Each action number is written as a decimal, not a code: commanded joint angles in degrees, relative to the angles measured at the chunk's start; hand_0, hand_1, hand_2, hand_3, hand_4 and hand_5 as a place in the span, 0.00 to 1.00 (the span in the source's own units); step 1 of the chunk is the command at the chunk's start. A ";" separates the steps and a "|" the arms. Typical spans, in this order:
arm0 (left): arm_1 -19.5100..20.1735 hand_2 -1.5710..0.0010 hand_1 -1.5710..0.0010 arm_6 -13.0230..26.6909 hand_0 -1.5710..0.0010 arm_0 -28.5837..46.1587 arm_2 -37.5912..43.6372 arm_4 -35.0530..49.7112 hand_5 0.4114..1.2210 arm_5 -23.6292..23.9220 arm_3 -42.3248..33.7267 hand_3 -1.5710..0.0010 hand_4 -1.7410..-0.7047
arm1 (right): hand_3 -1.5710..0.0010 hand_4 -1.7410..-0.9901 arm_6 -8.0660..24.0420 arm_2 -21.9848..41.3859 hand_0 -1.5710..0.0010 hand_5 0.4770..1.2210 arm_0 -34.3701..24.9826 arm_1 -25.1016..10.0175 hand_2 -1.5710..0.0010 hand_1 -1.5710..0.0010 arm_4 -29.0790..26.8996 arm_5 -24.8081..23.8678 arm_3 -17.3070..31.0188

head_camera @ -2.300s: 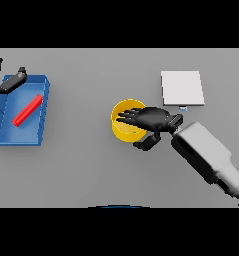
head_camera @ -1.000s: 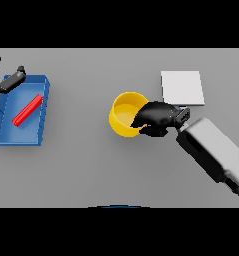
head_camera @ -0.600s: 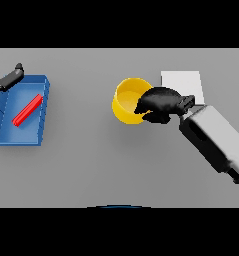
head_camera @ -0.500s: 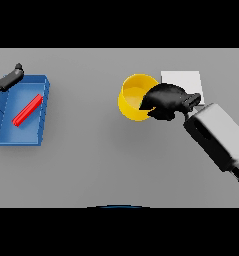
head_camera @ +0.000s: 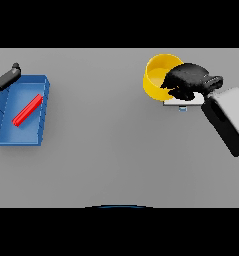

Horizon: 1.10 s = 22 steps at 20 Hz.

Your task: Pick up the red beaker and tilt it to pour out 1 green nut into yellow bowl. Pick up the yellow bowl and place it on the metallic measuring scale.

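My right hand (head_camera: 187,80) is shut on the rim of the yellow bowl (head_camera: 158,76), holding it tilted in the air at the upper right. The bowl and hand cover most of the metallic measuring scale (head_camera: 183,102); only its near edge shows below them. A red beaker (head_camera: 27,110) lies on its side inside the blue tray (head_camera: 6,139) at the left. No green nut is visible. My left hand (head_camera: 5,79) rests at the far left edge, just beyond the tray's back corner, with its fingers relaxed.
The blue tray takes up the left side of the grey table (head_camera: 111,150). My right forearm (head_camera: 228,120) slants in from the right edge toward the bowl.
My right hand closed on the bowl, lifted it off the table and carried it up and to the right until it came over the scale. The left hand drifted a little to the left.
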 commanded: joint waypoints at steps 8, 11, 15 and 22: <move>1.27 1.00 1.00 2.61 1.00 0.72 0.37 0.84 0.44 1.83 -3.43 1.00 0.88 | 0.05 0.02 -0.82 -1.24 0.03 1.00 -1.06 0.21 0.05 0.09 1.44 -5.92 13.27; 0.85 1.00 1.00 3.72 1.00 0.73 -0.03 0.91 0.45 1.94 -3.66 1.00 0.87 | 0.03 0.02 -0.63 -1.61 0.04 1.00 -2.74 0.80 0.08 0.13 1.93 -7.32 17.90; 0.42 1.00 1.00 4.12 1.00 0.24 -0.28 0.31 0.46 1.81 -2.12 1.00 0.86 | 0.01 0.01 -2.94 -1.12 0.09 1.00 -2.91 1.12 0.14 0.21 2.35 -8.14 21.50; 0.90 1.00 1.00 2.52 1.00 1.02 0.35 0.92 0.45 1.46 -2.14 1.00 0.87 | 0.12 0.13 -3.11 -1.79 0.10 1.00 -3.60 1.70 0.25 0.27 1.67 -7.88 24.30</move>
